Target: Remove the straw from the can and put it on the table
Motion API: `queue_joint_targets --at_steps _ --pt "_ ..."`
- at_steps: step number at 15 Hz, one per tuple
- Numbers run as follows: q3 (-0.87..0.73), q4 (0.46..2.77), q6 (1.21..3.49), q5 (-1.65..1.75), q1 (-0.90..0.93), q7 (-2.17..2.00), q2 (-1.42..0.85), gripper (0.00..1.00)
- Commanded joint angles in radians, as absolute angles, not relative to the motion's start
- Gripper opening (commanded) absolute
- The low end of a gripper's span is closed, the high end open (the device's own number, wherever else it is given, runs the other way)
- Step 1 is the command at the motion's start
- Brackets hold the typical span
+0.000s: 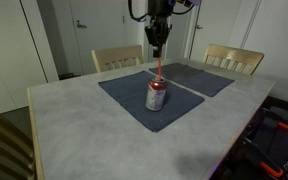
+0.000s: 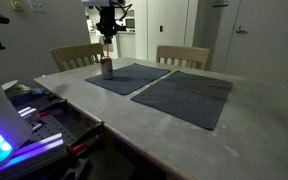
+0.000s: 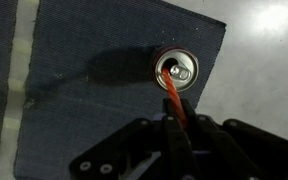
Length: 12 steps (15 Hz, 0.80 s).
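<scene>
Only the can (image 1: 156, 97) stands on its placemat (image 1: 124, 95); a second placemat lies on one side of it, and two chairs (image 1: 117, 57) back the far edge

Pale marbled table (image 1: 69, 125): dark placemat (image 1: 124, 95), second placemat (image 1: 199, 78) just beside.

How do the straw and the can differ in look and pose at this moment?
The straw is thin and red-orange; the can is wide, with a silver top and a red-and-white label. The can stands on a dark placemat; the straw rises from the can's opening. The fingers grip the straw's upper part; nothing grips the can. Both are roughly upright.
</scene>
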<state>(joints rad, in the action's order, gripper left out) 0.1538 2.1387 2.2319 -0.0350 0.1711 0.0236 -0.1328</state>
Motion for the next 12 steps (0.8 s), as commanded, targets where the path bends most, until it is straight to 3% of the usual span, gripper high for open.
queue_joint_targets --at_steps 1,12 --pt "0.156 2.149 2.195 -0.046 0.162 0.040 -0.107 0.02" --pt "0.163 2.158 2.174 -0.014 0.176 0.019 -0.016 0.02"
